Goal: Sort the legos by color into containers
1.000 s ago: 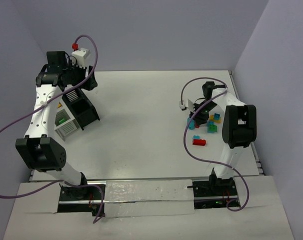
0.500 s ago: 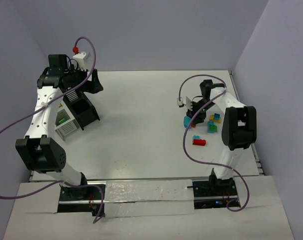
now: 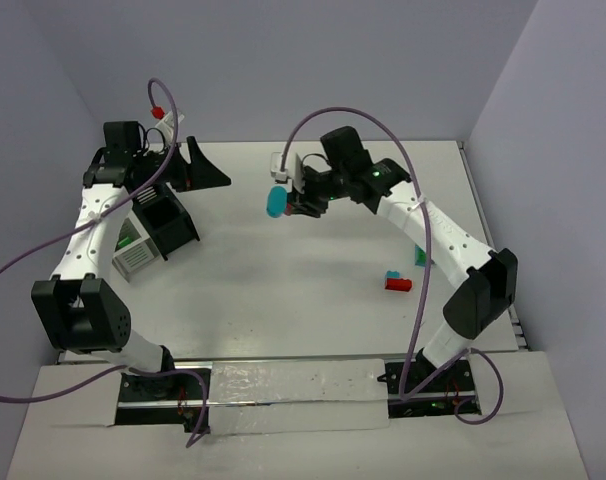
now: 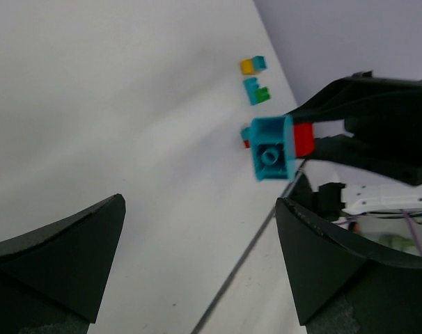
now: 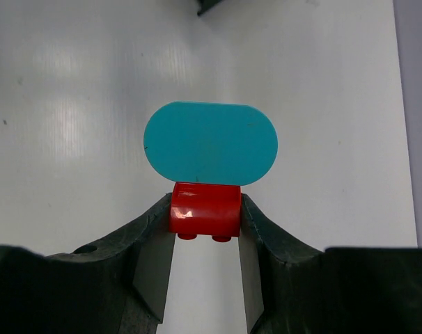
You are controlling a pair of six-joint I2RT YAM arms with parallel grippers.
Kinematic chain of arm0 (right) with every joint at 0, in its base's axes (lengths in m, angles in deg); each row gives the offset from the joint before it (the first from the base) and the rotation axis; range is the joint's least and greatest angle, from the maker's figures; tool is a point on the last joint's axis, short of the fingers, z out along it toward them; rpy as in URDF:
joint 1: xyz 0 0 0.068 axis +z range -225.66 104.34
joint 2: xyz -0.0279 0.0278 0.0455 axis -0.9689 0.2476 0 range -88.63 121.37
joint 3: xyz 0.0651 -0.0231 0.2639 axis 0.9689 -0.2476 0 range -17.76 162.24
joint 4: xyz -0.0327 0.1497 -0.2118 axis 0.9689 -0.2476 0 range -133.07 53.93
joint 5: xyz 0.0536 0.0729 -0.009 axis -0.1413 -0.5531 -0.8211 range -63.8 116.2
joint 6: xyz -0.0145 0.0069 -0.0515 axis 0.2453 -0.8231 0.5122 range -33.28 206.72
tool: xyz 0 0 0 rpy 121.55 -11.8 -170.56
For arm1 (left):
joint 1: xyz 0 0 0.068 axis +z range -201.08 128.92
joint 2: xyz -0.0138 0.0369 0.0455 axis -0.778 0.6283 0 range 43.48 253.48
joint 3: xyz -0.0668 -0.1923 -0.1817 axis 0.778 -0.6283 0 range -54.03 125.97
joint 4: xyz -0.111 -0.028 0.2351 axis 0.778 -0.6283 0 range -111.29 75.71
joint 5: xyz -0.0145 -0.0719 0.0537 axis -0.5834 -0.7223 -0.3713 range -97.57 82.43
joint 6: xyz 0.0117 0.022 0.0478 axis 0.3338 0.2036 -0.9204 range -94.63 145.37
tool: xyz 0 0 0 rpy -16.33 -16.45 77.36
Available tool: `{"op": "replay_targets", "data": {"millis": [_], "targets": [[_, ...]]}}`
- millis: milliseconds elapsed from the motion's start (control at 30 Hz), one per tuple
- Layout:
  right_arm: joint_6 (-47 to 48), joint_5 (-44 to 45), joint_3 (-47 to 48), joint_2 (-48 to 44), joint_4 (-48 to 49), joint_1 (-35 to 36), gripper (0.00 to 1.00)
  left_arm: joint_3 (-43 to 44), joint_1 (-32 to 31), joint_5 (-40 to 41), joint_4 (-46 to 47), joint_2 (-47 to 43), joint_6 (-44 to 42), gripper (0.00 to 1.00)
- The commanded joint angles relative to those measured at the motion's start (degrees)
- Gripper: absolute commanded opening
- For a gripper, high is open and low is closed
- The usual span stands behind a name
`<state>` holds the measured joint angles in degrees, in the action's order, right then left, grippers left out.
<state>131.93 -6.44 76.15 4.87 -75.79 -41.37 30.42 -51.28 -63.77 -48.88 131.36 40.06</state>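
Observation:
My right gripper (image 3: 291, 203) is shut on a red brick (image 5: 205, 209) with a teal oval plate (image 5: 209, 143) joined to it, and holds it in the air over the middle-left of the table. The piece (image 3: 276, 202) also shows in the left wrist view (image 4: 272, 148). My left gripper (image 3: 205, 172) is open and empty; it points right toward that piece from a short way off. The containers stand below the left arm: a black bin (image 3: 169, 224) and a white slatted bin (image 3: 133, 250) with something green inside. Loose legos lie at the right: red (image 3: 399, 285), teal (image 3: 392, 275), green-teal (image 3: 423, 257).
The left wrist view shows an orange-teal brick (image 4: 252, 65) and a teal-green brick (image 4: 255, 91) on the white table, and the right gripper's black body (image 4: 385, 129). Purple cables loop over both arms. Grey walls close the table at the back and right.
My right arm has swung from the lego pile at the right to the middle-left, carrying the red-and-teal piece. My left gripper has moved away from the bins and turned right.

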Motion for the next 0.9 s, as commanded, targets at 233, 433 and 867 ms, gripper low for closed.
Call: {"op": "replay_targets", "data": {"millis": [233, 433, 867], "targets": [[-8.03, 12.01, 7.69, 4.24, 10.8, 10.41, 0.0, -1.95, -5.19, -4.69, 2.9, -0.09, 3.68, 0.99], [-7.97, 13.96, 7.91, 4.23, 13.09, 11.74, 0.0, -3.65, -5.75, -4.63, 3.14, -0.19, 4.09, 0.95], [-7.71, 16.14, 5.06, 2.82, 15.52, 12.88, 0.0, -4.64, -4.97, -13.11, 9.57, -1.03, 9.15, 0.02]]}}
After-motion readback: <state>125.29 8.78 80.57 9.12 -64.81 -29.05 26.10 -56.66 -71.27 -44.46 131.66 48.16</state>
